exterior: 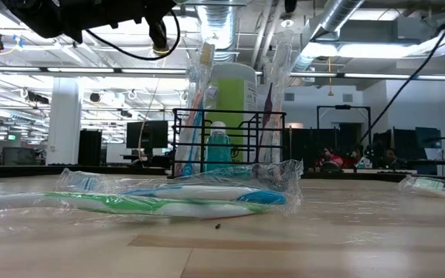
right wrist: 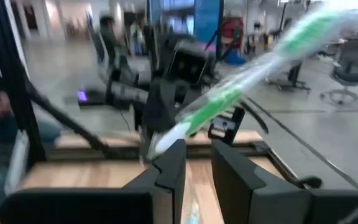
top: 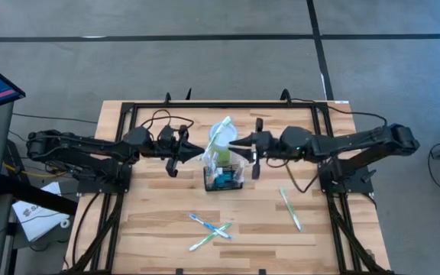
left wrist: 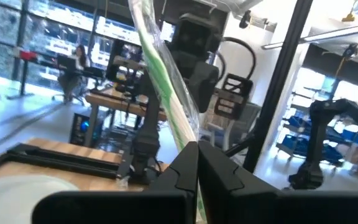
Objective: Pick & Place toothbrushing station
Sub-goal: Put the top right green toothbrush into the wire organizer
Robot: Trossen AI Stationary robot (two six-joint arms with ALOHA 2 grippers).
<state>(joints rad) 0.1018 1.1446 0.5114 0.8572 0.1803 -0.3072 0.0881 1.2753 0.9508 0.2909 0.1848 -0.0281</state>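
Caddy [top: 224, 177] stands mid-table, between both arms. Left gripper [top: 198, 150] at its ten o'clock pinches one wrapped toothbrush; right gripper [top: 234, 143] at its one o'clock is still part open.

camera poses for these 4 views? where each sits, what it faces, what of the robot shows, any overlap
High: overhead, straight down; both arms, left gripper and right gripper meeting over the caddy.
Low: table height, level across the table; arm links at the picture's top, caddy.
Left wrist: looks past its own shut fingers at a wrapped green toothbrush.
Right wrist: own fingers, wrapped green toothbrush.
Shared: high and low both show the caddy.
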